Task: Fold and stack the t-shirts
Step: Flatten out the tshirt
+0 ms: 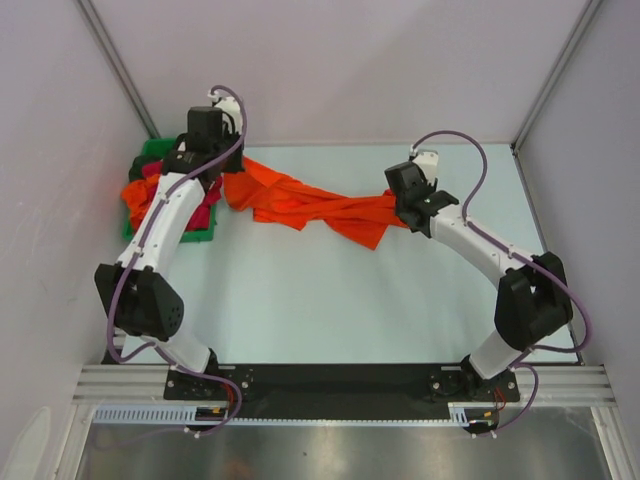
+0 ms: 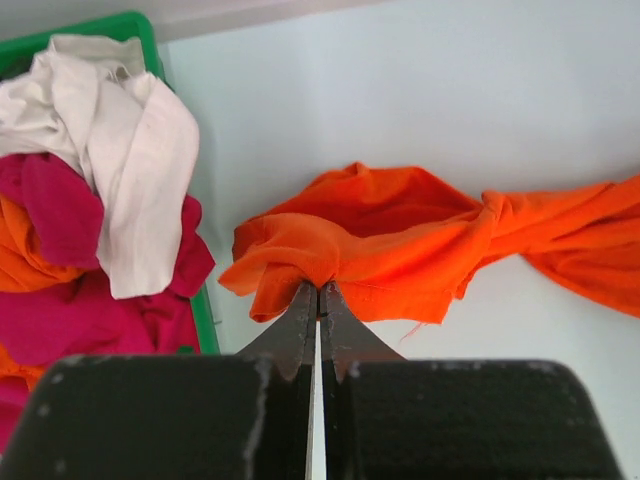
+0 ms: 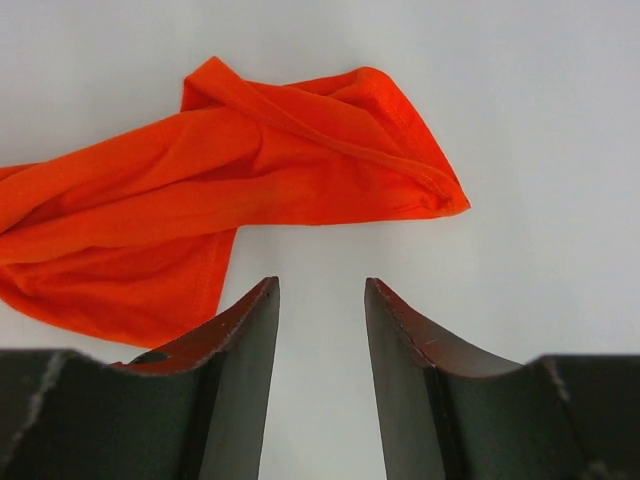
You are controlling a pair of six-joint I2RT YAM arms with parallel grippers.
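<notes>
- Left gripper [image 2: 318, 292] pinches a bunched edge of the orange t-shirt [image 2: 400, 240], jaws pressed together.
- Right gripper [image 3: 322, 288] hangs spread by the shirt's right end.
- Shirt lies twisted and rope-like across the far table [image 1: 300, 300], right of the green bin [image 2: 130, 22].

A: Where do we log the t-shirt [image 2: 400, 240]?
B: Bunched end at our left pincer [image 2: 318, 290] tips, rest trailing right. Bin [image 2: 130, 20], shirts [image 2: 100, 200] in it, left. Ahead-left of right pincer [image 3: 320, 290] too.
</notes>
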